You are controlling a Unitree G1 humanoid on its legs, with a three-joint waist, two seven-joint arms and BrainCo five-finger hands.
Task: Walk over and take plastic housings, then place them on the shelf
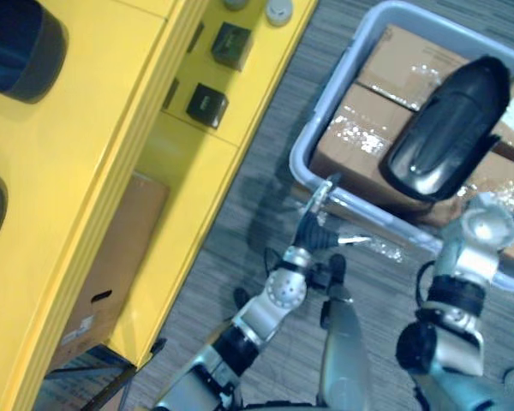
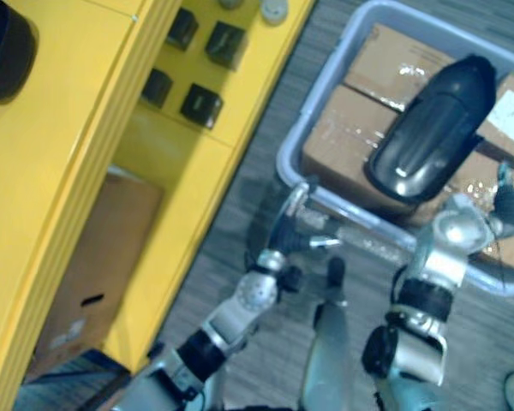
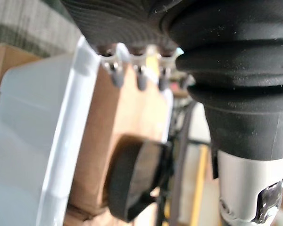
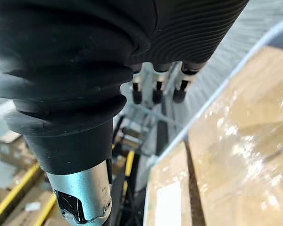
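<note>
One black plastic housing (image 1: pixel 450 128) lies on the film-wrapped cardboard boxes (image 1: pixel 360 128) inside the grey bin (image 1: pixel 324 107) on the floor, beside the yellow shelf (image 1: pixel 68 171). I see my left hand (image 1: pixel 315 229) at the bin's near rim, fingers loose and empty. My right hand (image 4: pixel 156 84) hangs over the bin's right side, fingers relaxed, gripping nothing.

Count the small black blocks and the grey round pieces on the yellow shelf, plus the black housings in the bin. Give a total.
Black blocks on the shelf: 4
Grey round pieces: 2
Black housing in the bin: 1
Total: 7
</note>
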